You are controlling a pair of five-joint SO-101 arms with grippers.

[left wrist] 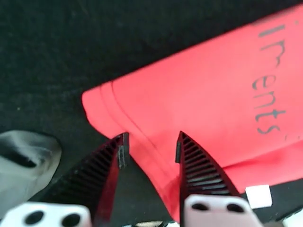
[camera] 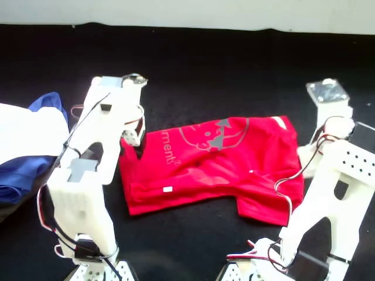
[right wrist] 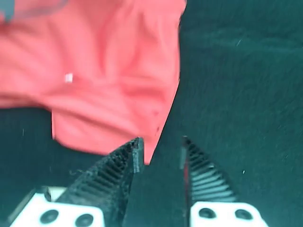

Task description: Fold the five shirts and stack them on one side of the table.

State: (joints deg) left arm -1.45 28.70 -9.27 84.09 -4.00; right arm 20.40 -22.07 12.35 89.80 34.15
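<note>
Red printed cotton shirt [camera: 211, 164] spread rumpled on black surface [camera: 193, 64]; left hand [left wrist: 150, 151] parted wide astride its hem, right hand [right wrist: 161, 153] parted at its edge; best pinch both layers together before folding.

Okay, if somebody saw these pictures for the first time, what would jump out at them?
A red shirt lies spread in the middle of the black table, between the white left arm and right arm. The left gripper hangs open over one edge of it, the right gripper open at the opposite edge. A heap of white and blue clothes sits beside the left arm.
</note>
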